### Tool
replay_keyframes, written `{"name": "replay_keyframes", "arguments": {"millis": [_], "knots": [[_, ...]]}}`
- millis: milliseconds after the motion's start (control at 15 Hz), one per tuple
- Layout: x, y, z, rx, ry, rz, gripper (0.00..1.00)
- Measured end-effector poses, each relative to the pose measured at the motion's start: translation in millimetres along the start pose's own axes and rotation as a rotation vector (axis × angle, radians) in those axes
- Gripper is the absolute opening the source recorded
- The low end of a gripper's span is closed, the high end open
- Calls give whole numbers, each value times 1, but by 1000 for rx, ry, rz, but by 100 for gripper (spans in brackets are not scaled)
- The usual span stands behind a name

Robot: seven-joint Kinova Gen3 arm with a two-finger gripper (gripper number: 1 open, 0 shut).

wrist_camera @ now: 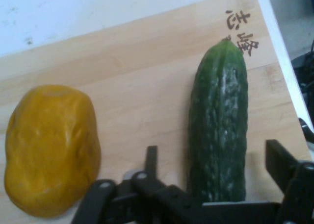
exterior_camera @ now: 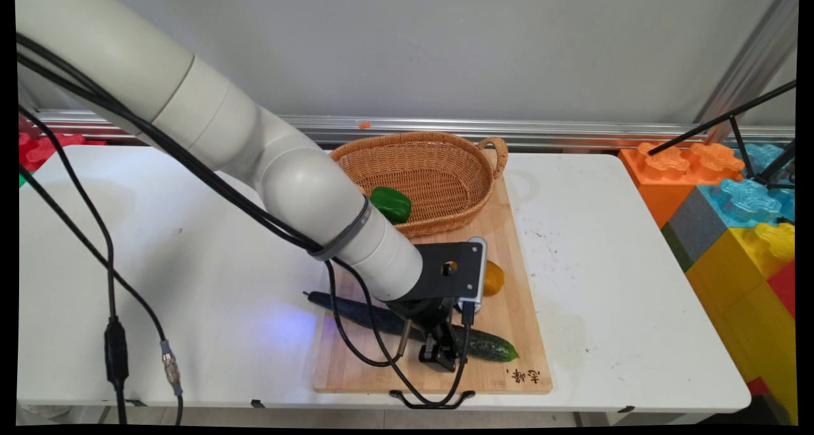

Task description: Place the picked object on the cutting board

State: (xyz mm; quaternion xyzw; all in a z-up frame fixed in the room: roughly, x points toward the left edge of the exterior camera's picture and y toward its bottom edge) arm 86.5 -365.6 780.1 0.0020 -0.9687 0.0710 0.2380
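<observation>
A long dark green cucumber (exterior_camera: 493, 346) lies across the near part of a wooden cutting board (exterior_camera: 515, 308). My gripper (exterior_camera: 439, 357) is down over its middle, open, with one finger on each side of the cucumber (wrist_camera: 218, 131) and a gap at both sides. In the hand view the left finger (wrist_camera: 151, 158) and the right finger (wrist_camera: 277, 160) stand clear of the cucumber's skin. A yellow-orange pepper (exterior_camera: 494, 278) rests on the board just beyond the hand and is seen at the left as the pepper (wrist_camera: 49, 148).
A wicker basket (exterior_camera: 439, 161) with a green pepper (exterior_camera: 391, 204) in it stands at the board's far end. Large coloured toy blocks (exterior_camera: 731, 219) and black tripod legs (exterior_camera: 738, 120) stand at the right. Black cables (exterior_camera: 111, 282) hang at the left; the table's front edge is close.
</observation>
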Motion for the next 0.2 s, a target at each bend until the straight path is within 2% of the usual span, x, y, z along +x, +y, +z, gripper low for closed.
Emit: {"name": "replay_keyframes", "arguments": {"millis": [200], "knots": [[-1,-1,-4,13,7,12,100]]}}
